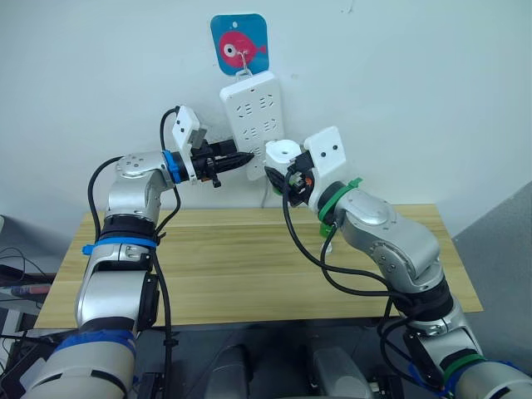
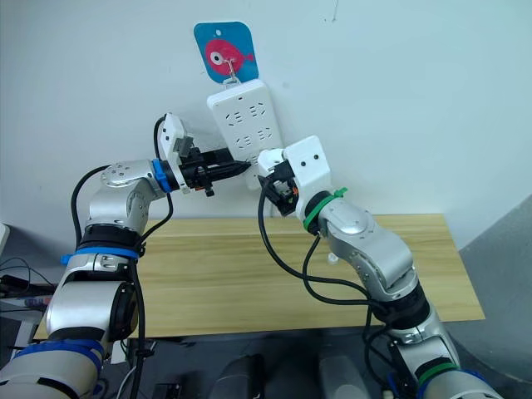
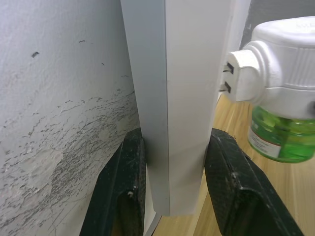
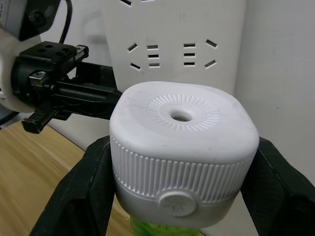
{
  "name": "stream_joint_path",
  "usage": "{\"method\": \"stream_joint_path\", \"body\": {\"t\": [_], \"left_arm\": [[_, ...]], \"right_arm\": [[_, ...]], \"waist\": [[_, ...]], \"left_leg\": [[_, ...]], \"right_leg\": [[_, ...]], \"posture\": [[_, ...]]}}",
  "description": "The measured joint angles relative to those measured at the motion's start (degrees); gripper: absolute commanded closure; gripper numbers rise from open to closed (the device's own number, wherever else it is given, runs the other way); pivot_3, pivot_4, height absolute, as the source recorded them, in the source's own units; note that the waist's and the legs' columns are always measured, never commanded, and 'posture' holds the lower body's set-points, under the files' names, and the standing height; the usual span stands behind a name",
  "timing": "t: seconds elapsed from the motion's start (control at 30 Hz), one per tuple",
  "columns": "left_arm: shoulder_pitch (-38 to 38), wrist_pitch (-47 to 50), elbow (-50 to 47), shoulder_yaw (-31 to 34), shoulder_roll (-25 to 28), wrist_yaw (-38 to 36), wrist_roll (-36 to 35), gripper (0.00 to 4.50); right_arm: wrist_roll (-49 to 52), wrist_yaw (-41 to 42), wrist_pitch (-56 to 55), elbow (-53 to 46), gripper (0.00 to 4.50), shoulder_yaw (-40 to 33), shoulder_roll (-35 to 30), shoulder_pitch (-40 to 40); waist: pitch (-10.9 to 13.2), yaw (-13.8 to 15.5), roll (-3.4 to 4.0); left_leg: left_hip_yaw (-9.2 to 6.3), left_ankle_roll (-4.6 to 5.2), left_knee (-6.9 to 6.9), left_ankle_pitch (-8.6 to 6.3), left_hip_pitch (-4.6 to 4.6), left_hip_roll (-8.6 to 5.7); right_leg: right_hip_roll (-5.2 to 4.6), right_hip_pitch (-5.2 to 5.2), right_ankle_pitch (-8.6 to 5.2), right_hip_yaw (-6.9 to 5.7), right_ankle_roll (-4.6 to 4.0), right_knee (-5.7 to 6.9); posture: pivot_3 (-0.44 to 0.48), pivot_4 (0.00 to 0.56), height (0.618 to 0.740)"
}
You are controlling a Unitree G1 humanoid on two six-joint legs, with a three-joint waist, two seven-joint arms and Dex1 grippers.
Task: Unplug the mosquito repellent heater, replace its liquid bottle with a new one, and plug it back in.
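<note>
Right now the mosquito repellent heater sits clamped between the right gripper's black fingers, vent hole up, its green liquid bottle hanging beneath. Its two prongs are out of the socket, just beside the power strip's face. Opposite it, the left gripper pinches the strip's lower end against the wall.

bright even light, soft shadows on the wall, views sharp.

Left tool astride power strip, seemingly clamped.
</note>
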Motion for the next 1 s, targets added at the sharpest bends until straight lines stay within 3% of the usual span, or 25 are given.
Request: {"method": "stream_joint_path", "body": {"t": [1.0], "left_arm": [[0.3, 0.5, -0.7, 0.2, 0.0, 0.2, 0.0, 3.21]], "right_arm": [[-11.2, 4.0, -3.0, 2.5, 1.41, -0.9, 4.9, 2.8]], "waist": [[0.0, -0.1, 0.0]], "left_leg": [[-0.11, -0.01, 0.01, 0.01, 0.01, 0.0]], "right_leg": [[-0.03, 0.0, 0.0, -0.1, -0.01, 0.08]], "posture": [[-0.195, 0.163, 0.723]]}}
